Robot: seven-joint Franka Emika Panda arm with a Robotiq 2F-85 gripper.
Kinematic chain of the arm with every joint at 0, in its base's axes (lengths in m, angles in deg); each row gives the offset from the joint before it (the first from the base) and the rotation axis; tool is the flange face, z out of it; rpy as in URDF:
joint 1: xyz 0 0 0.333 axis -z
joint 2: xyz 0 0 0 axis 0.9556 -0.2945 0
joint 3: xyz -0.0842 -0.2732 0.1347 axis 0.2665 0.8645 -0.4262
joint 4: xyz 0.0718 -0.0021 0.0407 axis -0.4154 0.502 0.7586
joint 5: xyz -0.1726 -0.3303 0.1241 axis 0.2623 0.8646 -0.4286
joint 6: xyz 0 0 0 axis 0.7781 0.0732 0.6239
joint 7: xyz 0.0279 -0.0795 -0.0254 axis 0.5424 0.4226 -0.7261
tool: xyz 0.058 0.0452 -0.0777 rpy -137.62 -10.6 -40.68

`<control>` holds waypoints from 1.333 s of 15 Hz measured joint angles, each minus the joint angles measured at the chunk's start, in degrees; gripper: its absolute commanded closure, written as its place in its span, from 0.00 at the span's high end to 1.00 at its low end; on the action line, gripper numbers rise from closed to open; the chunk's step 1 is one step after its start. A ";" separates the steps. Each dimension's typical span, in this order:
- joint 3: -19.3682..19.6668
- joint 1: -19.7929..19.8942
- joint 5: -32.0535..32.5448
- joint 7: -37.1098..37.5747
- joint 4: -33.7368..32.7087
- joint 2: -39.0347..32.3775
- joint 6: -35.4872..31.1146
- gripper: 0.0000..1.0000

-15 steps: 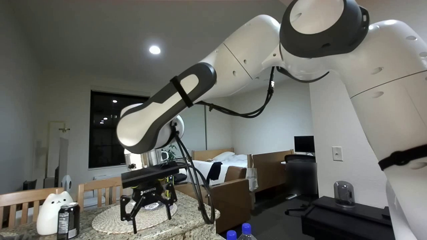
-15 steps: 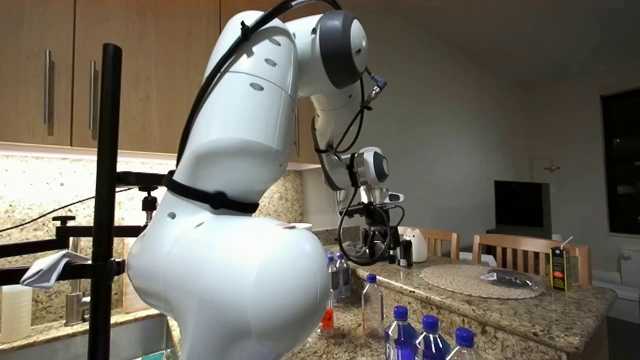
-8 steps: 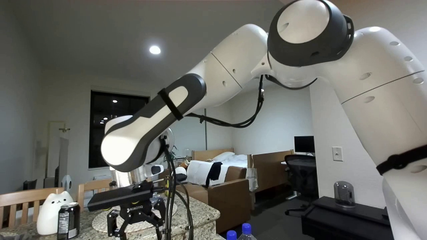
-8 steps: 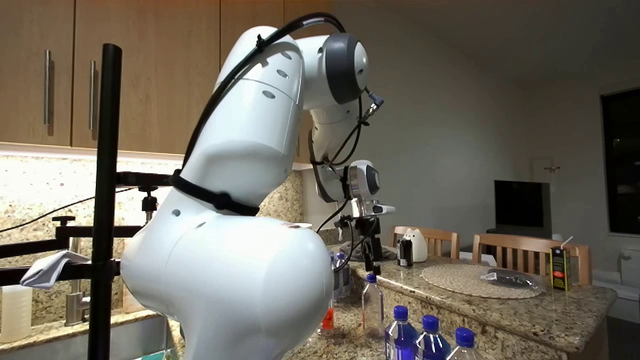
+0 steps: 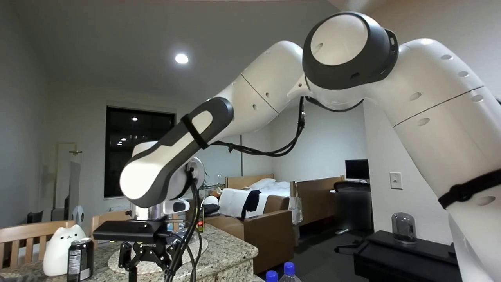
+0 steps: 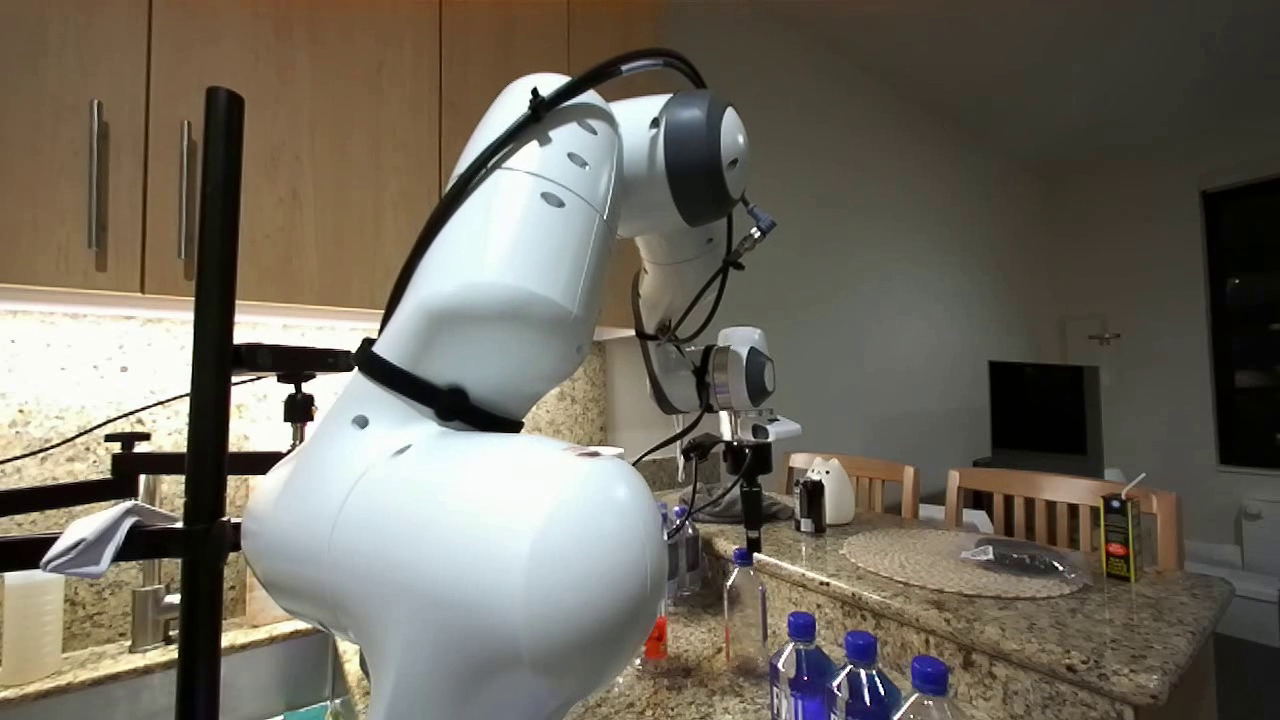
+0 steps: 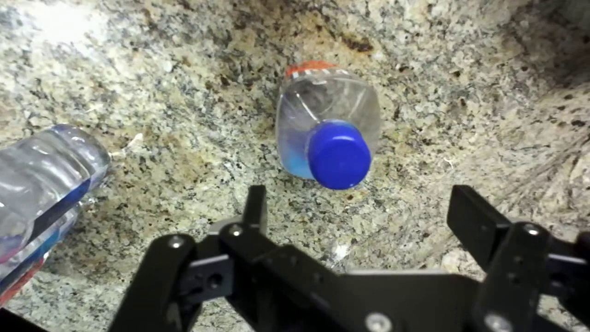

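My gripper [image 7: 359, 188] is open with its black fingers wide apart and nothing held. Nearest to it is a clear bottle [image 7: 295, 124] with a blue cap [image 7: 340, 159], upright on the granite counter. In the wrist view the cap lies just beyond the line between the fingertips, nearer the left finger [image 7: 255, 205]. An exterior view puts the gripper [image 6: 752, 540] right above this bottle [image 6: 745, 620]; fingertips and cap look close, but the gap is hard to judge. In an exterior view the gripper [image 5: 152, 272] points down, its tips partly cut off or behind cables.
Clear bottles [image 7: 50, 175] stand left of the gripper in the wrist view. Several blue-capped bottles [image 6: 800, 675] stand nearer an exterior camera. A raised granite ledge [image 6: 1000, 640] runs alongside, bearing a black can [image 6: 810, 505], a white cat figure [image 6: 838, 490], a woven mat [image 6: 900, 555] and a carton [image 6: 1120, 535].
The arm has come down and the gripper has dropped a little and is above the bottle. Its wrist has turned and levelled. The jaws have stayed open; bottles have not moved.
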 measured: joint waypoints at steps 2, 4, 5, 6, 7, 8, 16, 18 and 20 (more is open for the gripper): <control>0.04 -0.03 -1.11 0.10 -0.72 -1.08 -1.02 1.00; 0.00 -0.10 -1.88 0.10 -1.63 -2.35 -1.19 1.00; -0.07 -0.14 -2.22 0.10 -2.16 -3.02 -1.20 1.00; -0.13 -0.19 -2.43 0.10 -2.64 -3.64 -1.20 1.00; -0.19 -0.25 -2.63 0.10 -3.11 -4.19 -1.20 1.00; -0.23 -0.32 -2.93 0.10 -3.56 -4.70 -1.20 1.00; -0.45 -0.98 -3.47 0.10 -5.41 -6.16 -0.76 0.45; -0.63 -1.02 -3.47 0.10 -5.43 -6.16 -0.55 0.34; -0.79 -1.06 -3.49 0.10 -5.43 -6.17 -0.26 0.20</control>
